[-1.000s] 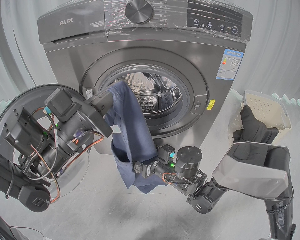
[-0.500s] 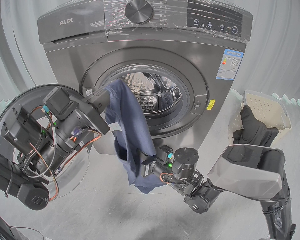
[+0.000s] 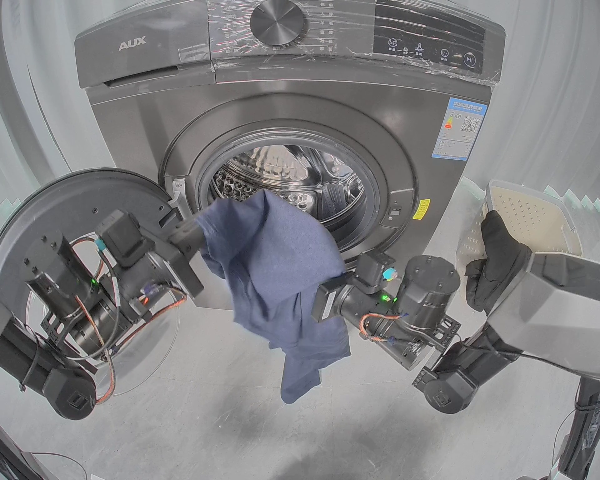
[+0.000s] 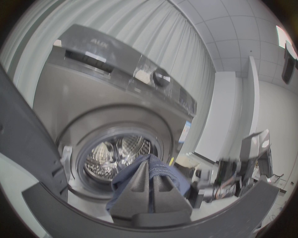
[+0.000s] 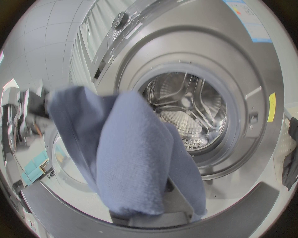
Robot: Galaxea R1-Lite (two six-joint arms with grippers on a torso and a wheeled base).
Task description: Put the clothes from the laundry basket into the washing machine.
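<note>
A grey front-loading washing machine (image 3: 281, 81) stands on the pale floor (image 3: 206, 412) with its round door (image 3: 69, 200) swung wide to the robot's left, baring the shiny perforated steel drum (image 3: 294, 175). A dark blue cloth garment (image 3: 275, 262) is stretched in the air just in front of the lower rim of the drum opening, held up between the two arms. Its upper edge rises across the lower part of the opening, and a narrow tail of it hangs down towards the floor without touching it. None of the cloth can be seen inside the drum. The left tool (image 3: 199, 224) is at the left side of the opening, close to the door hinge. In the left wrist view, the left tool (image 4: 151, 178) has its two dark fingers (image 4: 136, 186) pressed together, with a fold of the garment (image 4: 158, 169) pinched between them at the tips. The right tool (image 3: 320, 299) is lower and to the right, below the opening, clamped on the garment's right edge. In the right wrist view, the cloth (image 5: 133, 155) bunches up over that tool and hides most of it, with the drum open beyond. To the right of the machine a cream perforated plastic laundry basket (image 3: 537, 219) sits on the floor, and a black cloth garment (image 3: 500, 262) hangs over its near rim. On the machine's front are a blue and white label (image 3: 459, 128) and a small yellow tag (image 3: 421, 209), and a round silver dial (image 3: 277, 20) sits on the control panel above.
</note>
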